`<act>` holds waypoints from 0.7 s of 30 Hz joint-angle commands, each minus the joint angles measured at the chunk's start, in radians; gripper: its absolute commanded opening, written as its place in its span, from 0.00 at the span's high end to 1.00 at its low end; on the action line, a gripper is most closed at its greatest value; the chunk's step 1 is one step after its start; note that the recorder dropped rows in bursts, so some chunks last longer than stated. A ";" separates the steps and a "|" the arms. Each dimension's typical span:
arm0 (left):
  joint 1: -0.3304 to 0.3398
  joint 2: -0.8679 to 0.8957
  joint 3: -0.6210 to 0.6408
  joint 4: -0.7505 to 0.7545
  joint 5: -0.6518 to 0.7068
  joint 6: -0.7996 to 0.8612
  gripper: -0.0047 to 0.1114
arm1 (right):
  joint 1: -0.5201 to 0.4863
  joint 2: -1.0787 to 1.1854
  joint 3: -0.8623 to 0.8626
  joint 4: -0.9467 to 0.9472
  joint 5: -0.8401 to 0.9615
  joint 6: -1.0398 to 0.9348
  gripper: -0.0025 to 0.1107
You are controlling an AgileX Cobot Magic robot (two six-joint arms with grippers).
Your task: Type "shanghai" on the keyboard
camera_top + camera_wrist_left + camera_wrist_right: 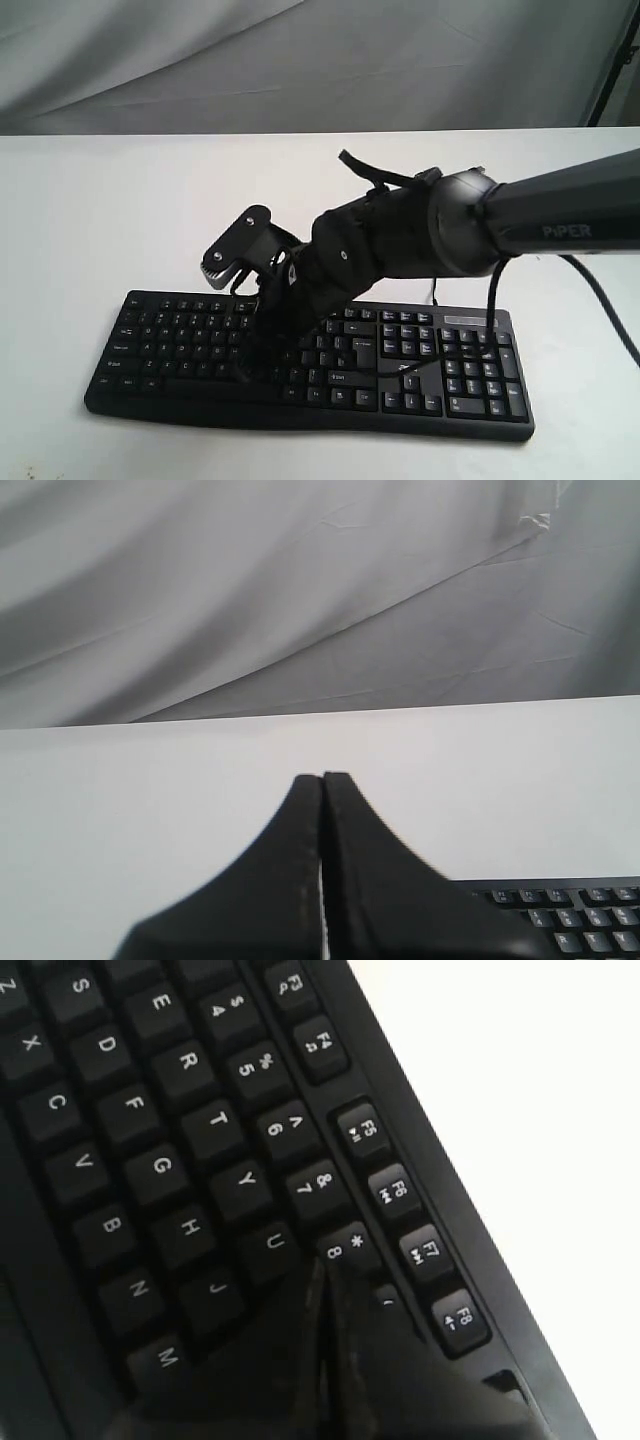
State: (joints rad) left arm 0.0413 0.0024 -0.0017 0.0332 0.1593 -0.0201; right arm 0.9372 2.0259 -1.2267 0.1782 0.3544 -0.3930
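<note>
The black keyboard (460, 385) with white legends lies across the front of the white table (100, 210). My right arm reaches over it from the right. Its gripper (247, 368) points down onto the letter keys left of the middle. In the right wrist view the right gripper (322, 1262) is shut with nothing in it. Its tip sits just beside the U key (273, 1243) and the 8 key (343, 1244), and it covers the key there. The left gripper (322, 777) is shut and empty. It hovers over bare table, with a corner of the keyboard (585, 920) beside it.
A black cable (492, 292) hangs from the right arm over the keyboard's right part. Grey cloth (300, 60) backs the table. A dark stand leg (612, 60) shows at the far right.
</note>
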 commanded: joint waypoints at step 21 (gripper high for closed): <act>-0.006 -0.002 0.002 -0.002 -0.005 -0.003 0.96 | -0.007 -0.563 0.004 -0.036 0.167 0.029 0.98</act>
State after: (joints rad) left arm 0.0413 0.0024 -0.0017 0.0332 0.1593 -0.0201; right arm 0.9372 1.5256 -1.2267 0.1341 0.4952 -0.3822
